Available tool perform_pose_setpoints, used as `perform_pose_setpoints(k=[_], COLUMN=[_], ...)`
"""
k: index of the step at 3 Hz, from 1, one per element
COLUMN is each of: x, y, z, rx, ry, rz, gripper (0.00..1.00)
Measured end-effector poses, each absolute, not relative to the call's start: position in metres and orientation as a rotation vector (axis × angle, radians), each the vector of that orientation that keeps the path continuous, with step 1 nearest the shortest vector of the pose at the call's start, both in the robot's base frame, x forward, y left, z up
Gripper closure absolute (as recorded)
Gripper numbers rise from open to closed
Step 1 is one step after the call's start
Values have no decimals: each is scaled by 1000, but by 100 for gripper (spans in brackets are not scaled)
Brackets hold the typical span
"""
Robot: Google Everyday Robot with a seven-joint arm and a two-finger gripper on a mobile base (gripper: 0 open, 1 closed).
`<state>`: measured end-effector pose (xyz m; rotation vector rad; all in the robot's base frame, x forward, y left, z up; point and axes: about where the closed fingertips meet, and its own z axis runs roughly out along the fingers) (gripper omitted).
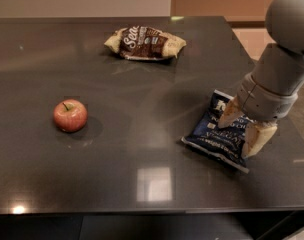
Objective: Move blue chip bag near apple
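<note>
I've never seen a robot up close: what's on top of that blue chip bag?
The robot's tool hangs over the blue chip bag's right end, one pale finger on each side. The corner beneath it is hidden.

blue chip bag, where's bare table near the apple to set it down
Bare dark tabletop runs from the small red apple right to the navy crinkly chip bag, and from the apple to the near edge. Crowded at right, where the gripper straddles that bag; the brown snack bag lies far back.
</note>
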<state>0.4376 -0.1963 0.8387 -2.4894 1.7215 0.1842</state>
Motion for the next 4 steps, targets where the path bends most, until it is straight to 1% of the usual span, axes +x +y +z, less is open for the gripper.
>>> perform_pose_setpoints(k=[2, 3, 4], x=[441, 442, 442], y=[-188, -168, -133], z=[845, 857, 875], rx=[-2502, -2516, -2557], ry=[1709, 1656, 1547], rz=[178, 164, 149], gripper=[88, 100, 100])
